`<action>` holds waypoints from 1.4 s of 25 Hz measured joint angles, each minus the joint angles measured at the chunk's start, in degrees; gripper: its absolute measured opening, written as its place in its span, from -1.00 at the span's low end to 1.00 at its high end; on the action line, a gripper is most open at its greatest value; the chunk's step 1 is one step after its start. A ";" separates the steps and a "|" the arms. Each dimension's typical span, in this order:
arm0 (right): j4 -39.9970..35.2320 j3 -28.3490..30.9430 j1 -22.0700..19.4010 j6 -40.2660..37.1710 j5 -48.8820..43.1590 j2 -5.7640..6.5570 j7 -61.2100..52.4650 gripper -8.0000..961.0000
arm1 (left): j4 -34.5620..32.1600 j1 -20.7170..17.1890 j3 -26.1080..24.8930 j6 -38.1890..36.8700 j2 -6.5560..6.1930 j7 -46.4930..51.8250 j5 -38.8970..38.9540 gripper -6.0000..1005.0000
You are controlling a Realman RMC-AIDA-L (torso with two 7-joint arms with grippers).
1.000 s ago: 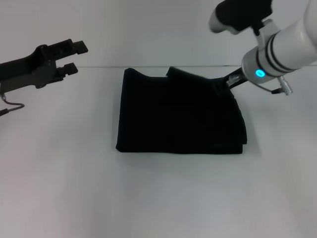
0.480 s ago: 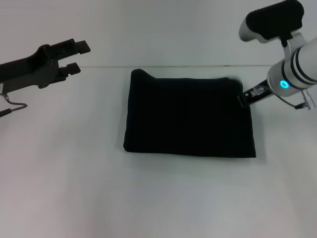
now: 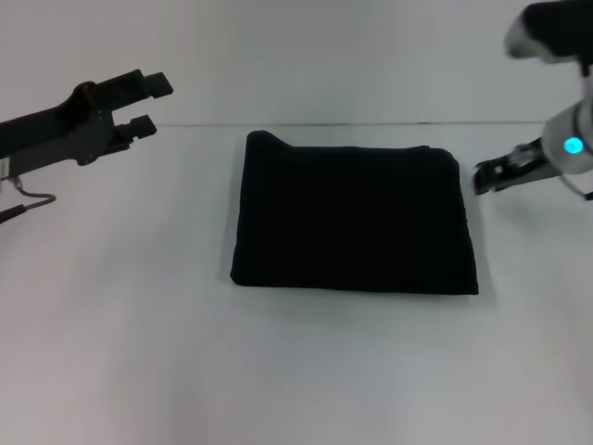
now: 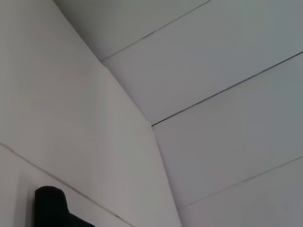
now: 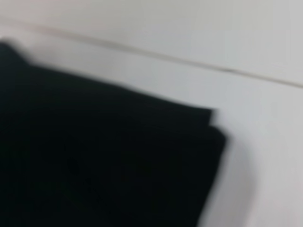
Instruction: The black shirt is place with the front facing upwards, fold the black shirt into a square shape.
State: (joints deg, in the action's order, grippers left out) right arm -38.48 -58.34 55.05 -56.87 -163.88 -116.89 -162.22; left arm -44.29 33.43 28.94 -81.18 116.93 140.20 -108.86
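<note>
The black shirt (image 3: pixel 352 218) lies flat in the middle of the white table (image 3: pixel 278 371), folded into a near-square block. Its lettering and neck label are hidden. One far corner (image 3: pixel 261 139) bulges up a little. My right gripper (image 3: pixel 484 178) hangs just off the shirt's far right corner, apart from the cloth, nearly closed and empty. The shirt's corner fills the right wrist view (image 5: pixel 94 161). My left gripper (image 3: pixel 151 104) is open and empty, raised over the table's far left, well away from the shirt.
The table's far edge (image 3: pixel 371 123) meets a plain pale wall behind the shirt. A thin wire hook (image 3: pixel 32 197) hangs under the left arm. The left wrist view shows mostly wall panels.
The right gripper laid the shirt's far right corner flat, let go and drew back to the right. The shirt shifted slightly right and now lies flat. The left arm barely moved.
</note>
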 joint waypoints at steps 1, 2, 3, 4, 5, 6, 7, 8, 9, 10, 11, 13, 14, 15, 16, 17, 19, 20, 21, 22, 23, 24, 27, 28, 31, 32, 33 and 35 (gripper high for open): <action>0.43 2.08 -0.16 0.25 0.00 0.95 -0.01 -0.82 | 0.00 -0.13 -0.01 -0.02 0.00 0.00 0.27 0.62; 0.74 4.24 -0.38 0.40 0.05 1.99 0.00 -0.74 | 0.00 -0.27 0.01 -0.17 0.02 0.00 0.58 0.62; 0.90 6.50 -0.60 0.27 0.29 2.95 0.11 -0.65 | 0.00 -0.34 0.02 -0.31 0.03 -0.01 0.79 0.62; 1.00 9.21 -0.87 -0.04 0.65 4.03 0.41 -0.56 | 0.00 -0.36 0.00 -0.45 0.03 -0.01 0.84 0.62; 1.09 11.72 -1.15 -1.46 2.04 5.09 1.58 -0.48 | 0.00 -0.39 -0.08 -0.71 0.03 -0.02 0.92 0.62; 1.19 13.76 -1.45 -3.06 3.79 6.03 2.85 -0.37 | 0.00 -0.39 -0.14 -0.99 0.04 -0.02 0.96 0.62; 1.44 15.32 -1.80 -5.27 6.40 6.87 4.32 -0.27 | -0.01 -0.40 -0.16 -1.11 0.05 -0.02 1.00 0.62; 1.85 16.60 -2.28 -7.99 10.09 7.86 5.91 -0.16 | -0.01 -0.41 -0.18 -1.22 0.05 -0.02 1.02 0.62; 2.36 17.07 -2.72 -10.48 13.19 8.48 7.00 -0.06 | -0.01 -0.41 -0.18 -1.29 0.05 -0.03 1.04 0.62; 2.91 17.08 -3.00 -12.14 15.07 8.83 7.36 0.04 | 0.00 -0.45 -0.19 -1.29 0.05 -0.07 1.06 0.62; 3.62 17.00 -3.19 -13.41 16.54 8.97 7.53 0.08 | 0.00 -0.45 -0.19 -1.29 0.05 -0.07 1.06 0.62; 5.99 16.81 -3.19 -14.42 17.80 8.92 7.52 0.16 | -0.01 -0.61 -0.20 -1.19 0.05 -0.11 1.08 0.62; 7.44 16.78 -3.07 -14.34 17.85 8.71 7.48 0.20 | -0.01 -0.68 -0.20 -1.10 0.07 -0.11 1.08 0.62; 8.71 16.77 -2.82 -13.78 17.83 8.46 7.45 0.24 | 0.00 -0.74 -0.20 -1.00 0.10 -0.13 1.09 0.62; 9.70 16.63 -2.64 -13.12 17.77 8.09 7.43 0.28 | -0.01 -0.79 -0.20 -0.92 0.12 -0.20 1.10 0.62; 10.43 16.34 -2.45 -12.30 17.73 7.67 7.43 0.28 | 0.00 -0.80 -0.19 -0.88 0.17 -0.28 1.10 0.62; 11.05 14.80 -2.05 -9.03 17.73 6.21 7.08 0.28 | 0.13 -0.67 -0.20 -0.82 0.25 -0.52 1.11 0.62; 11.05 14.80 -2.05 -9.03 17.73 6.21 7.08 0.28 | 0.13 -0.67 -0.20 -0.82 0.25 -0.52 1.11 0.62; 11.05 14.57 -1.91 -8.16 17.77 5.63 7.07 0.28 | 0.26 -0.57 -0.20 -0.82 0.26 -0.57 1.11 0.62; 11.05 14.42 -1.73 -7.42 17.81 5.12 7.09 0.28 | 0.42 -0.49 -0.20 -0.82 0.26 -0.64 1.11 0.62; 11.05 14.24 -1.49 -6.87 17.84 4.72 7.10 0.28 | 0.55 -0.44 -0.20 -0.81 0.27 -0.70 1.11 0.62; 11.15 13.78 -1.27 -6.34 17.84 4.37 7.09 0.28 | 0.65 -0.40 -0.19 -0.82 0.27 -0.72 1.11 0.62; 11.67 11.87 -0.96 -5.02 17.81 3.85 6.49 0.28 | 0.70 -0.50 -0.19 -0.78 0.33 -0.73 1.30 0.62; 11.78 11.40 -0.96 -4.64 17.81 3.81 6.22 0.28 | 0.70 -0.58 -0.19 -0.76 0.33 -0.73 1.42 0.62; 11.63 11.00 -1.31 -4.86 17.81 4.00 5.89 0.28 | 0.71 -0.82 -0.21 -0.72 0.33 -0.72 1.93 0.62; 11.39 10.98 -1.47 -5.30 17.81 4.28 5.86 0.28 | 0.70 -0.84 -0.23 -0.71 0.33 -0.73 2.01 0.62; 11.21 11.00 -1.64 -5.75 17.82 4.55 5.84 0.28 | 0.70 -0.85 -0.25 -0.67 0.33 -0.72 2.03 0.62; 11.03 11.21 -2.08 -6.37 17.96 5.06 5.80 0.28 | 0.71 -0.84 -0.27 -0.51 0.32 -0.72 2.05 0.62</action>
State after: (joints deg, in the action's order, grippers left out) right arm -27.45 -47.12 52.97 -63.25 -145.91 -111.83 -156.41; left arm -43.59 32.59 28.66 -81.70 117.25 139.48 -106.80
